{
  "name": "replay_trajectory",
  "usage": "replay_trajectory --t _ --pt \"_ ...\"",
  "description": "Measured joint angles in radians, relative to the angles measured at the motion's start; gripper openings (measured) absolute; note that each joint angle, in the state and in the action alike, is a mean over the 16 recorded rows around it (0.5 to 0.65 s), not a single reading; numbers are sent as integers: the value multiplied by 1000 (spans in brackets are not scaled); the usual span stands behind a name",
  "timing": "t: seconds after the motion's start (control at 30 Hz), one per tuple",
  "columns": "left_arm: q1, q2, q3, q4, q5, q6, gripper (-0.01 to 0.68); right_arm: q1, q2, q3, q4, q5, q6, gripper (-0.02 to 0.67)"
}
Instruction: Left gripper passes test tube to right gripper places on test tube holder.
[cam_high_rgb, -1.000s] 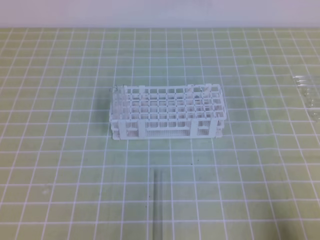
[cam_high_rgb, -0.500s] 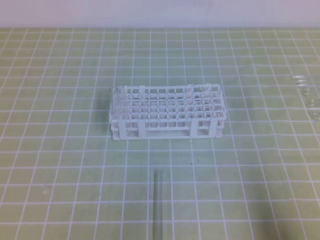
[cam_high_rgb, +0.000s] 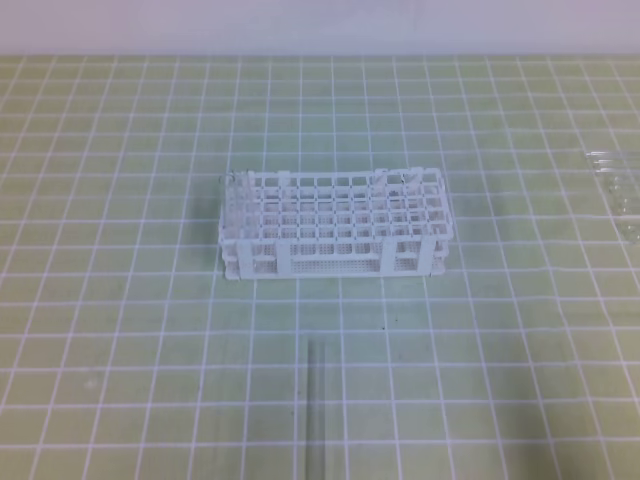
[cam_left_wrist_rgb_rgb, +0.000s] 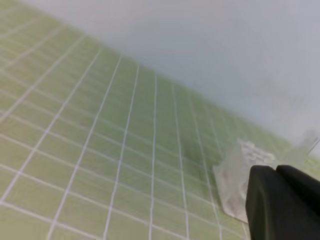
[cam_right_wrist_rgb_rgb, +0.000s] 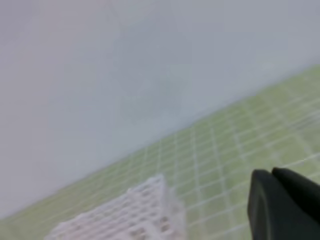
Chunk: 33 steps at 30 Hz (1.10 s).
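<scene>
Glass test tube (cam_high_rgb: 316, 405) flat on mat, well apart from both claws; left gripper (cam_left_wrist_rgb_rgb: 276, 172), right gripper (cam_right_wrist_rgb_rgb: 272, 175) pressed together.

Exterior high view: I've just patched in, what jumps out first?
The white test tube holder stands alone mid-mat on the green gridded mat, with a few clear tubes already upright along its back row. One clear test tube lies flat in front of it, running toward the near edge. More clear tubes lie at the far right edge.
</scene>
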Motion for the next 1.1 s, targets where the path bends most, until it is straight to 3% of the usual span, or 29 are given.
replay_trajectory --t 0.37,0.67,0.87,1.1 --pt "0 434 -354 -33 352 128 0 0 301 -256 -48 307 0 -16" --pt "-41 728 -566 -226 589 376 0 0 590 -452 -165 599 -8 -16" --pt "-169 852 -609 -332 580 417 0 0 692 -541 -180 688 -29 -16" --pt "-423 1033 -694 -193 558 216 0 0 732 -608 -197 719 -52 -16"
